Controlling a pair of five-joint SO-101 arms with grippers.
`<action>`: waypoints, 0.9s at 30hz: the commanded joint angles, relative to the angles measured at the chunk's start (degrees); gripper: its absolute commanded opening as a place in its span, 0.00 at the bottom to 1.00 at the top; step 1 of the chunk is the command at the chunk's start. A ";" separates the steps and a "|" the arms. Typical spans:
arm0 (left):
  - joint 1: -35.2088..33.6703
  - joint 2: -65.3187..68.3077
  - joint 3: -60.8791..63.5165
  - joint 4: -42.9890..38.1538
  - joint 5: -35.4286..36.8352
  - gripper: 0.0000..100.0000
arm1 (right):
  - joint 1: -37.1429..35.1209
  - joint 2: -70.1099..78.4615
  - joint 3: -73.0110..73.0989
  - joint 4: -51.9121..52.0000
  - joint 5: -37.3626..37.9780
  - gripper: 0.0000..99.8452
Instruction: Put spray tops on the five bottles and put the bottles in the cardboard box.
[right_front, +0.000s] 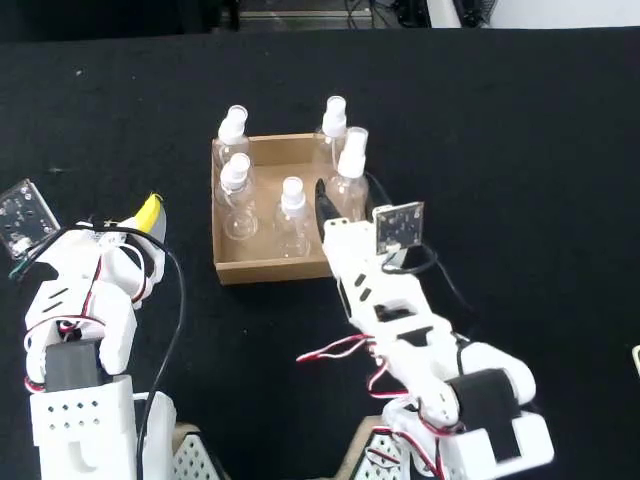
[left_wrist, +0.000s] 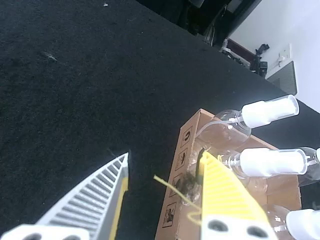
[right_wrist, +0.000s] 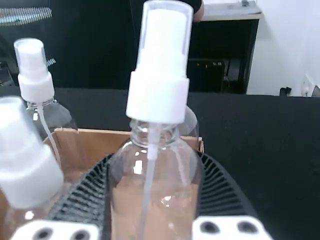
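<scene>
Clear bottle (right_wrist: 155, 165) is being clamped by the right gripper (right_wrist: 152, 210) at the right edge of the cardboard box (right_front: 262, 268); neighbouring bottles (right_front: 293, 215) are being crowded and could be toppled.

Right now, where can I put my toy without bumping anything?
Bare black table lies right of the cardboard box, behind it, and between it and the left gripper. The box is crowded with spray bottles, most where the right gripper holds one.
</scene>
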 joint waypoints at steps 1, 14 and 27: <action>-0.13 -0.62 -0.92 -0.44 0.53 0.21 | 1.76 3.21 -4.53 -0.79 0.62 0.11; -0.22 -0.62 -0.84 -0.44 0.53 0.21 | 1.41 11.82 -5.58 -9.76 3.96 0.11; -0.22 -0.62 -0.92 -0.44 0.53 0.21 | 1.32 11.47 -4.70 -9.76 3.96 0.14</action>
